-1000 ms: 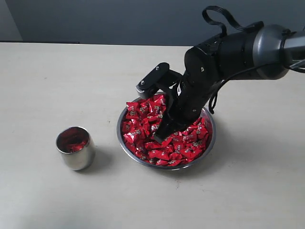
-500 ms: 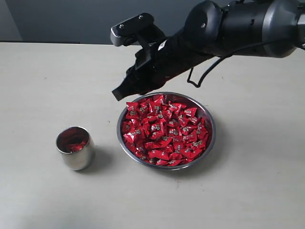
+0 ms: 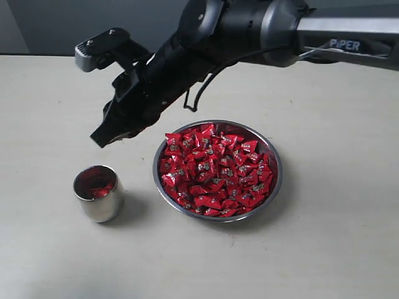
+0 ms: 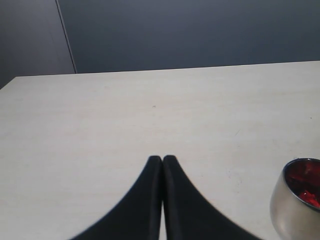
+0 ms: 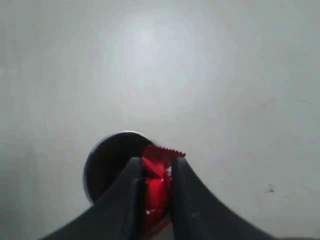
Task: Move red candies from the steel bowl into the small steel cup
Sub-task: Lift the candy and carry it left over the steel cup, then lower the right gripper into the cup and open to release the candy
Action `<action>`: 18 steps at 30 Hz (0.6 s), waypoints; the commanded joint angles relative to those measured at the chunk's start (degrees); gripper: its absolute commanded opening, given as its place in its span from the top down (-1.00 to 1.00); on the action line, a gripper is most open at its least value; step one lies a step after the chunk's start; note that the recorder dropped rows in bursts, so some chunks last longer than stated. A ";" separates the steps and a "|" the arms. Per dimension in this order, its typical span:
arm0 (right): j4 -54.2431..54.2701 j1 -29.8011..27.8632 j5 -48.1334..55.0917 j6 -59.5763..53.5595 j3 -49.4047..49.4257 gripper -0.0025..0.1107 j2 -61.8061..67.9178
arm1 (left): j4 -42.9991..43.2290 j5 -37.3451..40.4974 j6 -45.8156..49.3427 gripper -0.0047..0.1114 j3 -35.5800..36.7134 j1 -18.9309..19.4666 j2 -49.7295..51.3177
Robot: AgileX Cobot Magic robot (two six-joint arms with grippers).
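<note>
While my right end effector (image 3: 103, 138) pinches one candy (image 5: 153, 186) above the worktop (image 3: 50, 93), just short of the cup (image 3: 100, 208), I should centre over its mouth and lower before releasing.

left pincer (image 4: 162, 159) sealed — right pincer (image 5: 155, 165) mid-pinch

A pale beige table (image 3: 336, 249) with faint wood grain fills most of the exterior view. Beyond its far edge, along the top of the frame, stands a dark blue-grey wall (image 3: 43, 25), with a lighter grey panel (image 3: 9, 25) in the upper left corner. The light is soft, leaving a diffuse bright patch (image 5: 150, 45) on the tabletop in the right wrist view.
</note>
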 commanded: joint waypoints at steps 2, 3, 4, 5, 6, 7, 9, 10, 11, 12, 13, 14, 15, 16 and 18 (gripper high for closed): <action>-1.33 3.11 1.87 -0.46 -1.87 0.97 3.33 | -0.13 -0.09 -0.06 0.91 0.22 0.03 -0.26; -1.44 3.44 1.87 -0.46 -1.87 0.97 3.74 | -0.13 -0.09 -0.06 0.91 0.22 0.03 -0.26; -1.42 3.82 1.75 -0.46 -1.87 0.97 4.04 | -0.13 -0.09 -0.06 0.91 0.22 0.03 -0.26; -1.42 4.09 1.75 -0.46 -1.87 0.97 4.19 | -0.13 -0.09 -0.06 0.91 0.22 0.03 -0.26; -1.59 4.47 1.75 -0.46 -1.87 0.97 4.50 | -0.13 -0.09 -0.06 0.91 0.22 0.03 -0.26; -1.59 4.47 1.75 -0.46 -1.97 0.97 4.63 | -0.13 -0.09 -0.06 0.91 0.22 0.03 -0.26; -1.59 4.73 1.60 -0.46 -2.12 0.97 5.06 | -0.13 -0.09 -0.06 0.91 0.22 0.03 -0.26; -2.02 5.04 1.23 -0.46 -2.12 0.97 5.20 | -0.13 -0.09 -0.06 0.91 0.22 0.03 -0.26; -2.28 5.04 0.92 -0.46 -2.12 0.97 5.36 | -0.13 -0.09 -0.06 0.91 0.22 0.03 -0.26; -2.38 5.13 0.49 -0.46 -2.12 0.97 5.36 | -0.13 -0.09 -0.06 0.91 0.22 0.03 -0.26; -2.38 5.13 0.25 -0.46 -2.12 0.97 5.36 | -0.13 -0.09 -0.06 0.91 0.22 0.03 -0.26; -2.38 5.13 0.22 -0.46 -2.12 0.97 5.36 | -0.13 -0.09 -0.06 0.91 0.22 0.03 -0.26; -2.38 5.13 0.22 -0.46 -2.12 0.97 5.36 | -0.13 -0.09 -0.06 0.91 0.22 0.03 -0.26; -2.38 5.13 0.22 -0.46 -2.12 0.97 5.36 | -0.13 -0.09 -0.06 0.91 0.22 0.03 -0.26; -2.51 5.13 0.35 -0.46 -2.12 0.97 5.52 | -0.13 -0.09 -0.06 0.91 0.22 0.03 -0.26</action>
